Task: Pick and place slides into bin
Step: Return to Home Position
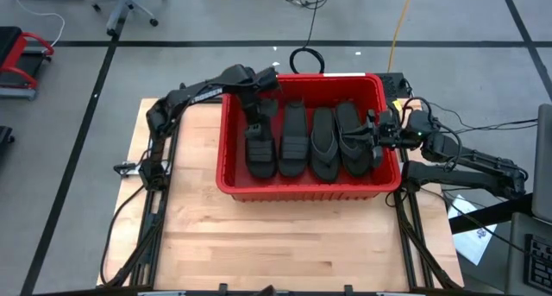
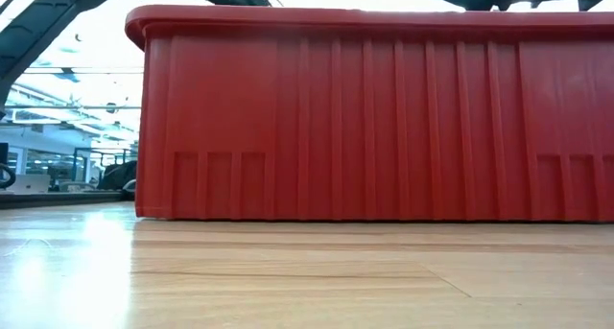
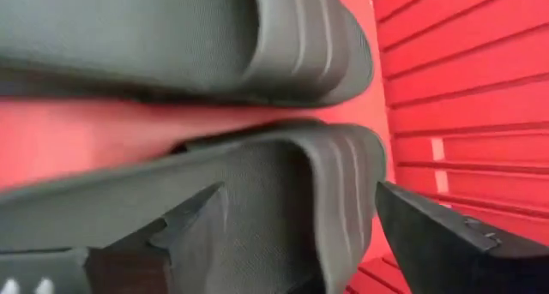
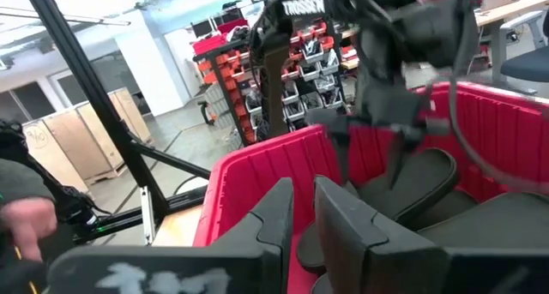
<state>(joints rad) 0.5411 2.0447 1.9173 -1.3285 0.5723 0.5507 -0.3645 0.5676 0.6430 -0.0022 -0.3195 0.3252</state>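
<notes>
Left jaws wide astride slide (image 3: 257, 200) (in bin (image 1: 306, 189)); right jaws seemingly closed, empty

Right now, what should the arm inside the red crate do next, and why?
Probably lift the left gripper straight up: its open fingers straddle the leftmost slide inside the bin, gripping nothing. The right gripper waits by the bin's right wall.

The table (image 1: 285, 244) and bin (image 1: 302, 189) are viewed at a slant from high above. The low view is taken level at tabletop height, close against the bin's outer wall. The left wrist view is set very near the slides (image 3: 257, 37) inside the bin; the right wrist view is aimed across its interior toward the room. The bin is shared by all.
</notes>
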